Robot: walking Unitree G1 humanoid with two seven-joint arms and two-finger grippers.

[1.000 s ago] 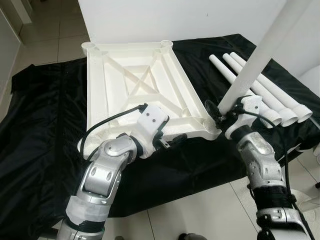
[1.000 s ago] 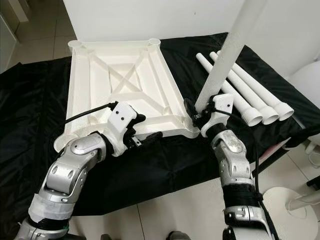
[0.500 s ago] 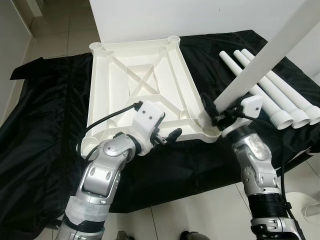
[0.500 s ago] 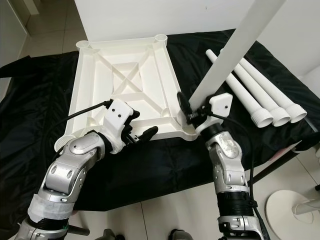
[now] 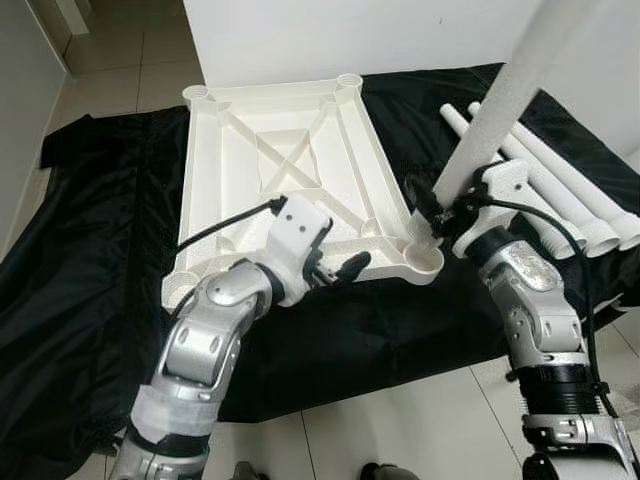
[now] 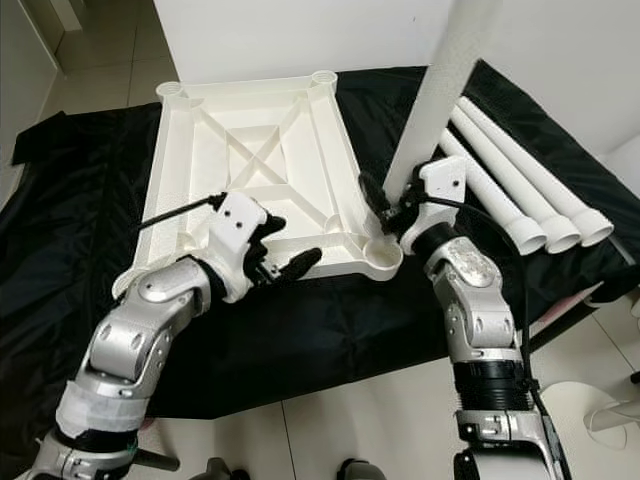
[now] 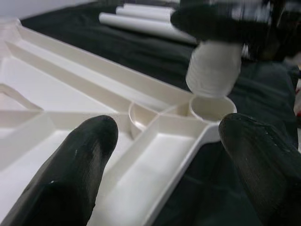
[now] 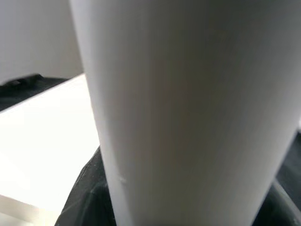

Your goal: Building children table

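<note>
A black cloth drapes the counter across mid-frame. On it, centre, lies the upturned white tabletop. Three spare legs lie at right. The right claw is clamped round an upright white leg just above the near-right corner socket. The left claw is spread wide, empty, at the tabletop's near edge.

Tabletop, legs: smooth white plastic. Cloth: black, slight sheen.

1. White tabletop: I see it inverted, ribbed underside up, lying flat.
2. Raised leg: white tube, nearly upright, threaded end just above the near right corner socket.
3. Three spare legs: side by side, right of the tabletop.
</note>
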